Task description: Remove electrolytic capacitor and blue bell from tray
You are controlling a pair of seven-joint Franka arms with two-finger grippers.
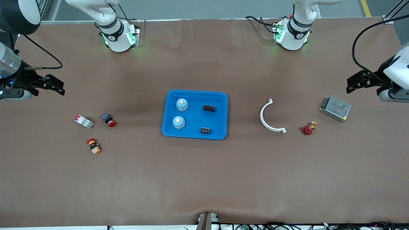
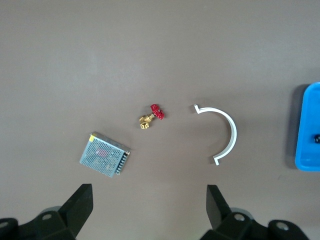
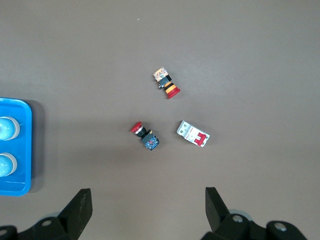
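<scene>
A blue tray [image 1: 195, 118] lies at the table's middle. In it are two pale blue bells [image 1: 182, 104] [image 1: 178, 122] on the side toward the right arm. Two small black capacitors [image 1: 209, 108] [image 1: 205, 130] lie on the side toward the left arm. My right gripper [image 1: 59, 85] [image 3: 148, 202] hangs open and empty over bare mat at the right arm's end of the table. My left gripper [image 1: 351, 83] [image 2: 149, 200] hangs open and empty over bare mat at the left arm's end. The tray's edge [image 3: 22, 187] and both bells [image 3: 7, 128] [image 3: 5, 165] show in the right wrist view.
Toward the right arm's end lie a red-and-white breaker [image 1: 84, 121], a red push button [image 1: 108, 120] and an orange-and-red button [image 1: 93, 146]. Toward the left arm's end lie a white curved clip [image 1: 266, 119], a red-handled brass valve [image 1: 309, 128] and a metal power supply [image 1: 335, 108].
</scene>
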